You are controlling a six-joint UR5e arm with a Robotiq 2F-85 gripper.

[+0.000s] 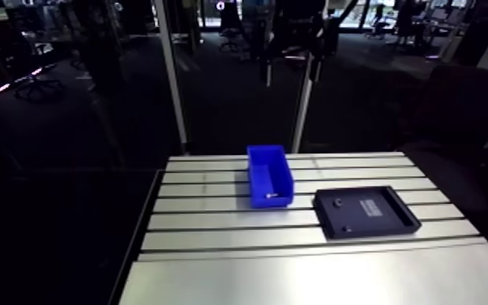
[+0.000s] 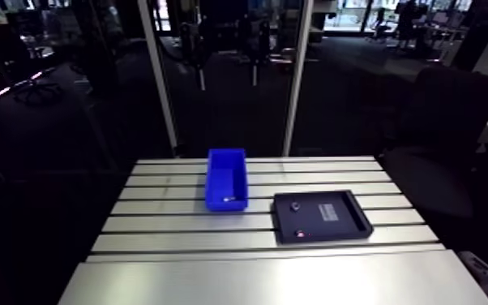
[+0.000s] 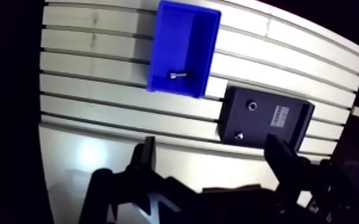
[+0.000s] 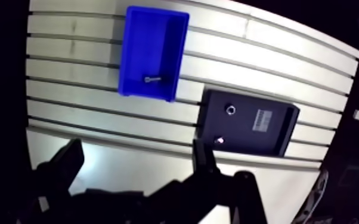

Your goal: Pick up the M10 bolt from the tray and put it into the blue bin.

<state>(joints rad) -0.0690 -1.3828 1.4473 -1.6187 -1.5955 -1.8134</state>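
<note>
Where the M10 bolt point(image 3: 180, 75) lies: down inside the blue bin point(image 3: 156, 47), flat on the floor near the bin's end closest to the claw. It is clear of the walls and well ahead of the claw.
Claw point(image 3: 211, 142): fingers spread wide apart, nothing between them. It hangs high above the table point(image 3: 98, 101), touching nothing.
Blue bin: ahead of the claw, out beyond one finger, sitting square on the slotted top.
Tray point(image 3: 259, 128): ahead of the other finger and nearer the claw than the bin is. It sits just beside the bin, but the two don't touch.
Done so far: by my reading, the lot! A bolt is in the bin and the claw is empty and clear.
Left to do: nothing that I can see, unless that bolt is the wrong one.
In the tray: a small ring-shaped piece point(image 3: 253, 106), a bright speck point(image 3: 238, 136) nearer the claw, and a pale label point(image 3: 279, 116).
Hard to make out: the bolt's size, far too small from up here to call it M10. I can't say what the ring and the speck are, and the label is unreadable.
Cut off: the finger roots and palm are one dark mass. The arm view shows bin and tray, and the claw too.
</note>
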